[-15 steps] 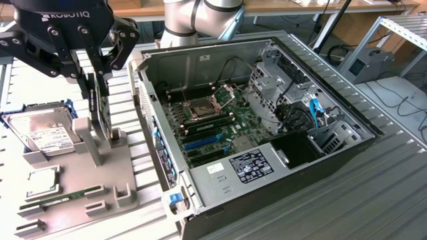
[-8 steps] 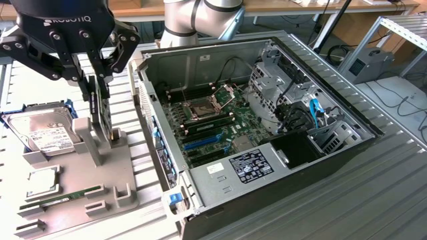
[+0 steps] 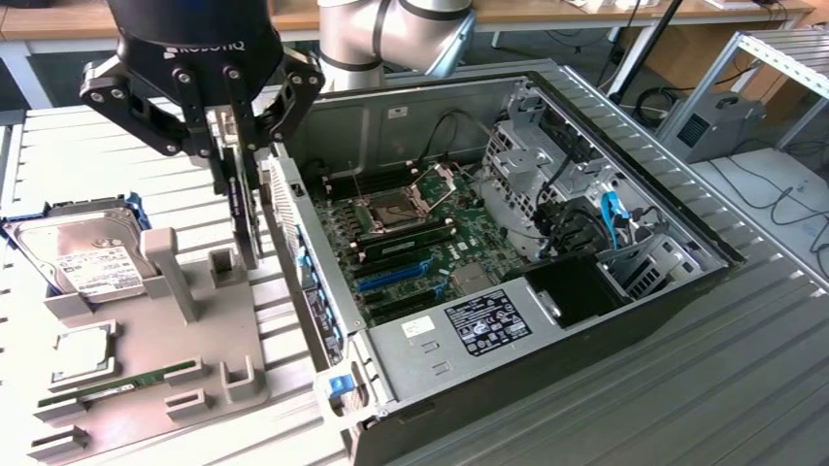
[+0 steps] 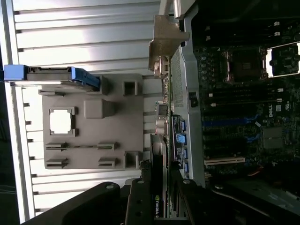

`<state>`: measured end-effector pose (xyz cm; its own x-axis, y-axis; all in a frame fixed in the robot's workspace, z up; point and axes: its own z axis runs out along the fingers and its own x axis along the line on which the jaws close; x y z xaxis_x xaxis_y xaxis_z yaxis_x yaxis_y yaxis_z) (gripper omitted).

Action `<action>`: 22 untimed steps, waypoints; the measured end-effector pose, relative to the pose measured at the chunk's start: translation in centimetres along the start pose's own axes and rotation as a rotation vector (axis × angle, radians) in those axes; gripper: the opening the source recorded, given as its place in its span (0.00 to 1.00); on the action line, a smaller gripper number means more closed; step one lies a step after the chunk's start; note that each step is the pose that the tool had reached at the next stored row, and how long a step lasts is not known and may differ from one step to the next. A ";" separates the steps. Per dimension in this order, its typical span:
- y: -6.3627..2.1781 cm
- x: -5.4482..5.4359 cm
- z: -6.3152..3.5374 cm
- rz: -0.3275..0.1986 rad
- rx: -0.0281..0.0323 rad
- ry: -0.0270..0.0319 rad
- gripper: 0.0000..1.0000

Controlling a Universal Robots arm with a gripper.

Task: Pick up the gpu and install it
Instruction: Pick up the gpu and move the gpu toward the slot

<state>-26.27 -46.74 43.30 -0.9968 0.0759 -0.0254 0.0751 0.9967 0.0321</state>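
The gripper (image 3: 241,146) has its fingers (image 4: 138,201) clenched on the gpu (image 3: 241,218), which hangs upright and edge-on. It appears just clear of the grey holder tray (image 3: 194,340) on the bench, though contact at its lower edge is hard to judge. The card sits just outside the open computer case (image 3: 583,340), beside its perforated wall — the hard drive (image 3: 84,257) lies farther from the case, in the tray.

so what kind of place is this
Probably a robotics lab set up for PC assembly: an opened desktop computer case on a slatted metal table, a grey fixture tray with a hard drive, and the gripper holding the gpu.
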 end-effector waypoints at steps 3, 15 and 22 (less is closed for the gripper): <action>0.10 -1.4 0.24 0.000 0.0000 0.0000 0.26; 0.20 -2.8 0.47 0.000 0.0000 0.0000 0.26; 0.23 -3.2 0.54 0.000 0.0000 0.0000 0.26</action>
<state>-23.00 -46.74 42.86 -0.9968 0.0760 -0.0254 0.0751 0.9967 0.0321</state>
